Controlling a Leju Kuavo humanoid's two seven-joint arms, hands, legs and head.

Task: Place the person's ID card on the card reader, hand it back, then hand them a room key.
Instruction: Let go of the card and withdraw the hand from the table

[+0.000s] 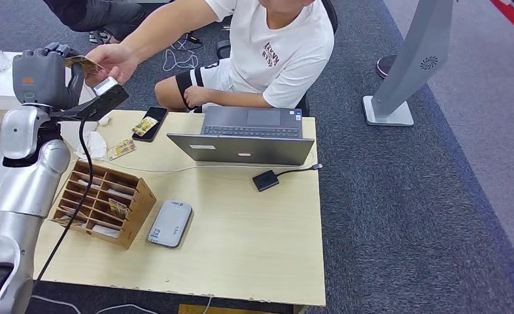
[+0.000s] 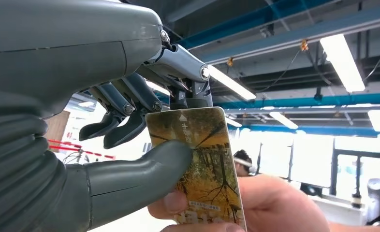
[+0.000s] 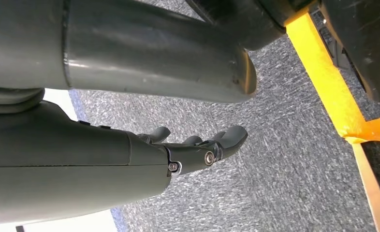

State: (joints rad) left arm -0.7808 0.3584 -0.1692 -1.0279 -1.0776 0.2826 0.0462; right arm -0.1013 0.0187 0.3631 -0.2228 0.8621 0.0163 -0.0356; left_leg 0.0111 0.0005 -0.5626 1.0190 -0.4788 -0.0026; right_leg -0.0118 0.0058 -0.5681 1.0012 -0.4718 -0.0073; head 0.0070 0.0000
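Observation:
My left hand (image 1: 45,75) is raised at the table's far left corner and pinches a yellow card with a forest picture (image 2: 205,164) between thumb and fingers (image 2: 130,104). A seated person's hand (image 1: 114,62) reaches across and grips the same card (image 1: 83,63) at its other end; their thumb (image 2: 176,203) lies on its face. Whether it is the ID card or a room key I cannot tell. The grey card reader (image 1: 170,223) lies flat near the table's front. My right hand (image 3: 202,145) hangs over grey carpet, fingers stretched out, holding nothing.
A wooden slotted box (image 1: 104,203) with several cards stands left of the reader. A black phone (image 1: 150,123) with a card on it and a loose card (image 1: 121,149) lie near the person. An open laptop (image 1: 248,134) and a small black box (image 1: 265,180) on a cable sit on the table's right side.

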